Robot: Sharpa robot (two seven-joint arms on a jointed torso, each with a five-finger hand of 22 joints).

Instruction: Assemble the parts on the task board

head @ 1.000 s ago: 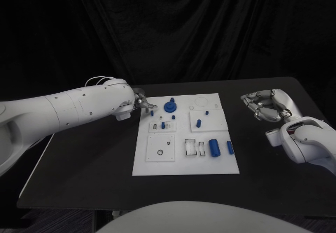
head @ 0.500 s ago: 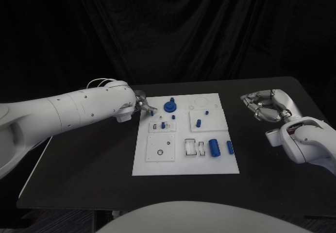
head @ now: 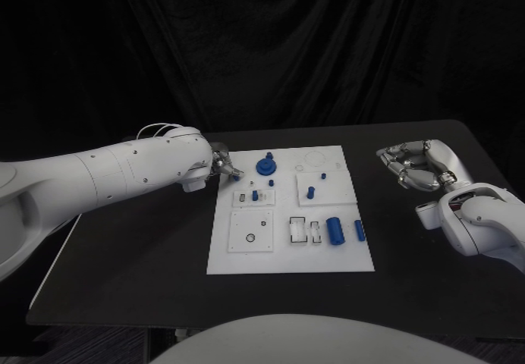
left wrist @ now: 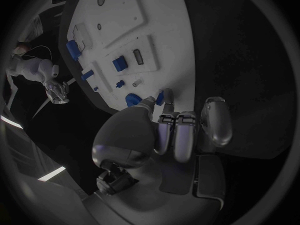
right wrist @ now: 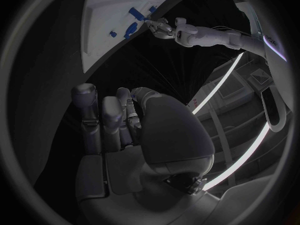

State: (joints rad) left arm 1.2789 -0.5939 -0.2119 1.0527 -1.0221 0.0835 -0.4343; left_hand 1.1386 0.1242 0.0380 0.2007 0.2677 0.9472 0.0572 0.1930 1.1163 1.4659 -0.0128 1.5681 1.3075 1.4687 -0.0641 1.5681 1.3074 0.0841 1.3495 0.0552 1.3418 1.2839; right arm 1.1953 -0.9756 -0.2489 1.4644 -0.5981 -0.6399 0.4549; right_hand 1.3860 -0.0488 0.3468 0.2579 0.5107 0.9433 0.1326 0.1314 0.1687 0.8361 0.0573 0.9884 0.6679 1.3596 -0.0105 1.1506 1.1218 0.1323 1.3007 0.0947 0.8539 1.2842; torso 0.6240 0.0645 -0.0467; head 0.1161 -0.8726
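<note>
While over board, left hand (head: 222, 164) pinching part (left wrist: 160, 97)

Left hand (head: 222, 165) pinches with its fingers (left wrist: 164, 96); right hand (head: 418, 165) hovers curled.

The right hand (right wrist: 134, 130) has its fingers (right wrist: 112, 117) curled in together, with nothing held between them, and it hangs over the dark tabletop (right wrist: 62, 85), well apart from the white board (right wrist: 109, 10). Small blue parts (right wrist: 132, 29) lie on the board near the edge farthest from this hand. At that edge the left hand (right wrist: 161, 27) reaches in on its white arm (right wrist: 212, 37), its fingertips at the board close beside the blue parts.
</note>
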